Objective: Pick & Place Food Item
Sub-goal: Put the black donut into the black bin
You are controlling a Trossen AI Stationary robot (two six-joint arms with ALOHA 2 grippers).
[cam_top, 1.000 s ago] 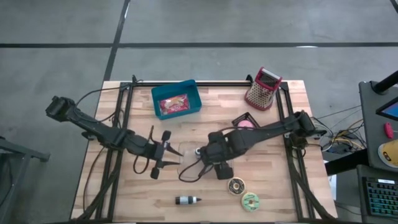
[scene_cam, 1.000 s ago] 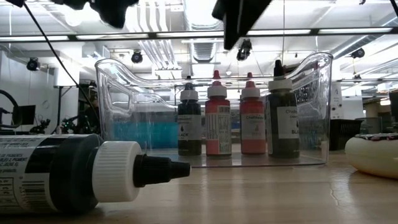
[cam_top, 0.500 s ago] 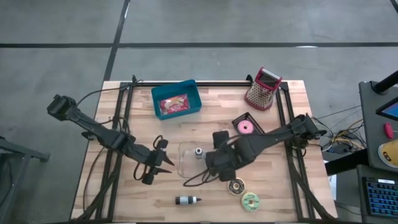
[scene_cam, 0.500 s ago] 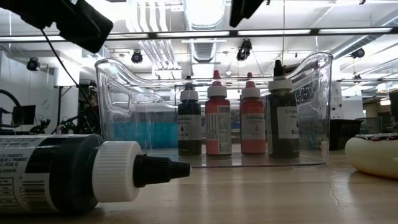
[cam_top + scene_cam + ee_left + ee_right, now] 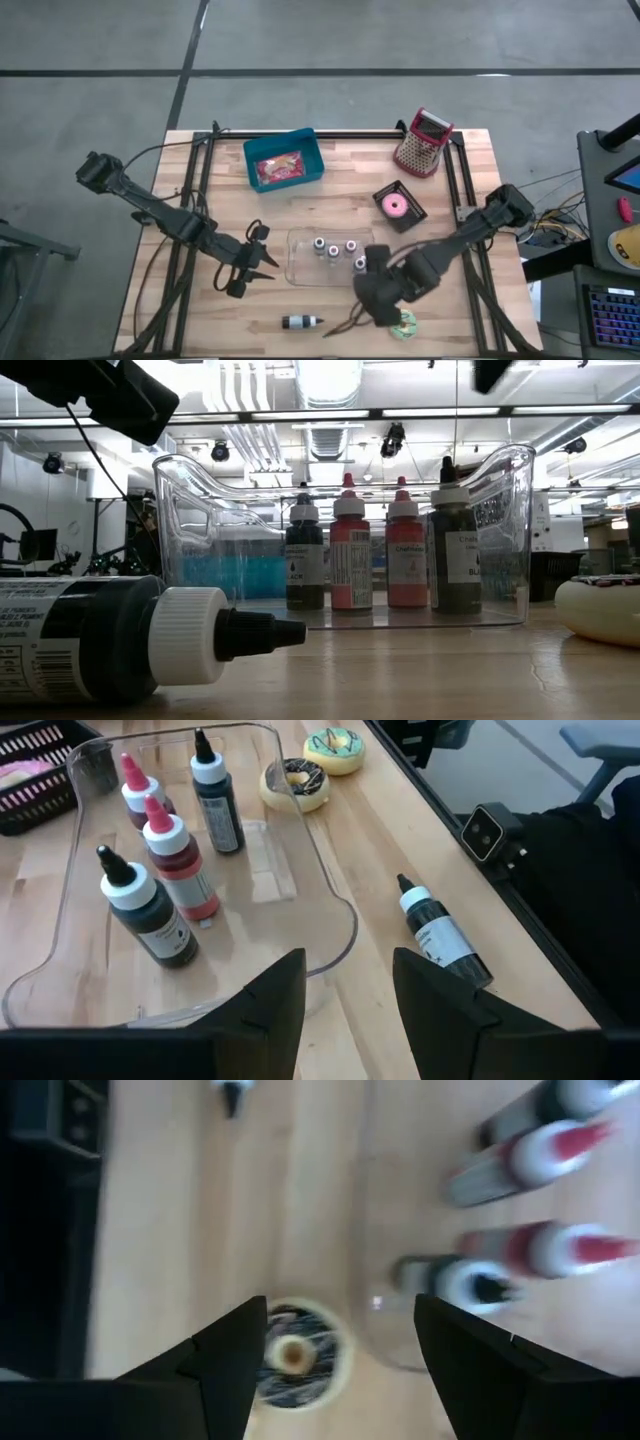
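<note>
Since our right gripper (image 5: 335, 1345) hovers open and empty above the chocolate-frosted ring doughnut (image 5: 292, 1354) beside the clear plastic bin (image 5: 297, 262), and our left gripper (image 5: 345, 995) waits open, we judge the pick not yet made.

From where I stand only scraps of print come clear: "BLACK" running across the label of the black dropper bottle (image 5: 304, 565) inside the clear plastic bin (image 5: 200, 520), the other bottle labels staying too small to read.
</note>
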